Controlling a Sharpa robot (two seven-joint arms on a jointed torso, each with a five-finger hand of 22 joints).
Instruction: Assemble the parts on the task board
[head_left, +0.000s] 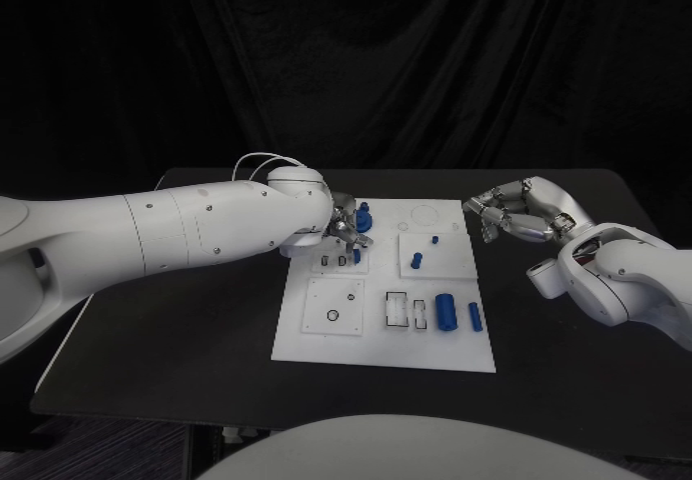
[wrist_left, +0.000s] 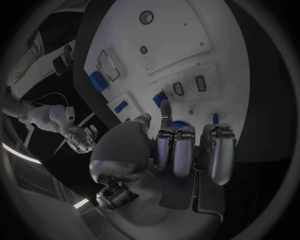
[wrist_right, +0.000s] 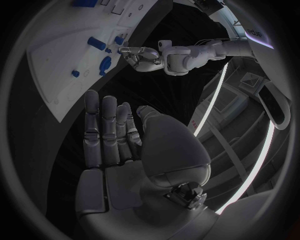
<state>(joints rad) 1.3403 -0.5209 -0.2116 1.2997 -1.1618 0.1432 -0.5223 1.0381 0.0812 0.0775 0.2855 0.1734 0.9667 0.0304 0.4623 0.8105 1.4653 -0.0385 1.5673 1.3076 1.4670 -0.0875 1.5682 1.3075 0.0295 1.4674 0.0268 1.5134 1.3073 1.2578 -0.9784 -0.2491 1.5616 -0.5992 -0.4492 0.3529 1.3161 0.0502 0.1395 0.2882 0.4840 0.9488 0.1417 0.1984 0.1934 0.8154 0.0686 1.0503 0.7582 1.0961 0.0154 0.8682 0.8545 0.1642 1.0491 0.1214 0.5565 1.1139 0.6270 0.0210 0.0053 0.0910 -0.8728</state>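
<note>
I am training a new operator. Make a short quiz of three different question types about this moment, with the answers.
1. True or false: the right hand holds a blue part.
2. Which hand is over the task board? A) left B) right C) both
3. Fill in: the two blue cylinders near the board's near right corner are lying ____ .

Key: 1 false, it is beside the board, holding nothing. 2 A, the left hand is at the far left corner. 3 side by side.
</note>
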